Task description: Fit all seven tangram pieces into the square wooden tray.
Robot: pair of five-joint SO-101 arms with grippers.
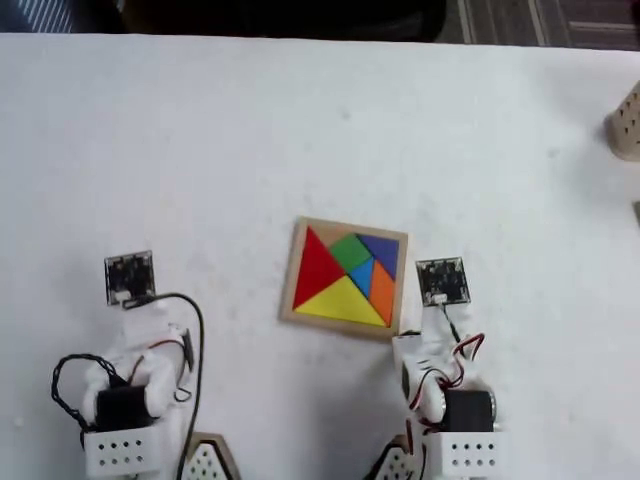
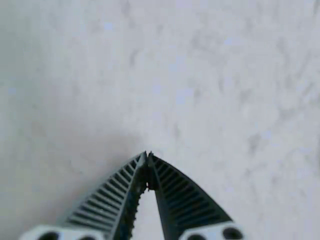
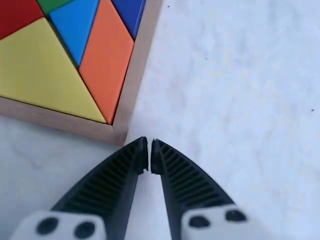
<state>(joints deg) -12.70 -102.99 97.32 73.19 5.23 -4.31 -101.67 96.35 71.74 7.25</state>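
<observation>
On the white table [image 1: 300, 130] the tray [image 1: 291, 272] looks nearly full, so the right gripper [image 3: 149, 150] by its 5 o'clock corner and the left gripper [image 2: 147, 165] toward 8 o'clock, both clenched empty, must not nudge it.

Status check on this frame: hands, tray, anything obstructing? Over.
Left hand shut, empty, over the table. Right hand shut, empty, just off the tray corner. Tray nearly full of tangram pieces, one gap seen. Nothing in the way.

The wooden tray [image 3: 134, 75] and its red piece [image 3: 15, 12] run off the right wrist view's edge.
</observation>
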